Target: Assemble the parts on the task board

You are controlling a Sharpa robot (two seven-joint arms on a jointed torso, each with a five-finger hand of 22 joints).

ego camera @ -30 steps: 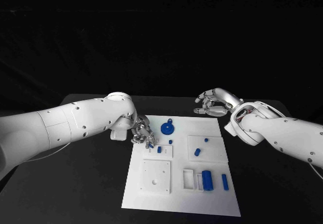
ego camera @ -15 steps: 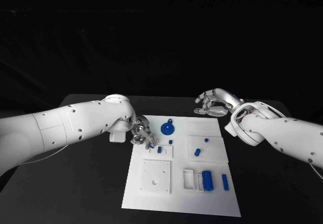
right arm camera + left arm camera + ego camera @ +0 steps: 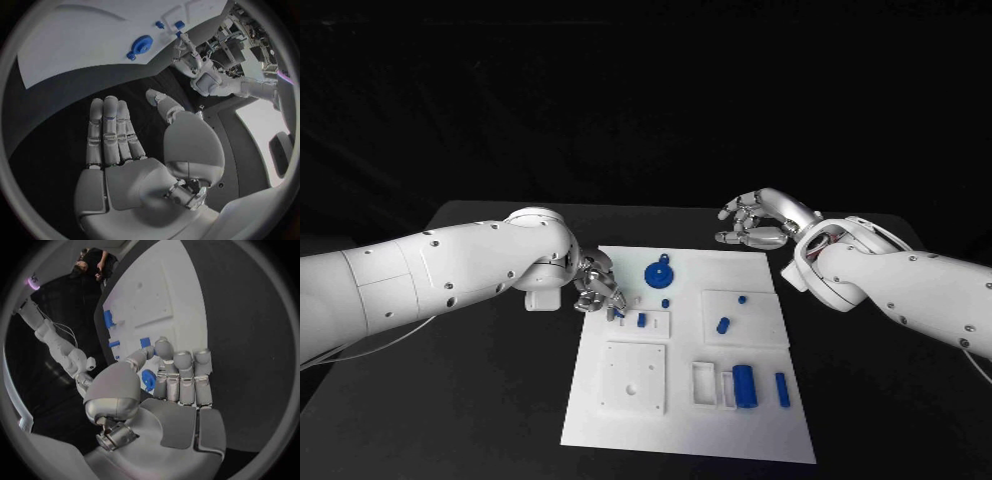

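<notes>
Head view: a small blue peg (image 3: 615, 313) is pinched at the left hand (image 3: 599, 284) fingertips over the task board (image 3: 687, 430), near its left edge. It's probably light, stiff, slick plastic, best gripped at mid-length. The right hand (image 3: 759, 222) is held empty, fingers loosely curled, beyond the board.

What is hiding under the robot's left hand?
Under the silver left hand lies the far left corner of the white task board. Its fingers reach toward a small blue peg. Whatever sits directly beneath the palm is covered.
</notes>
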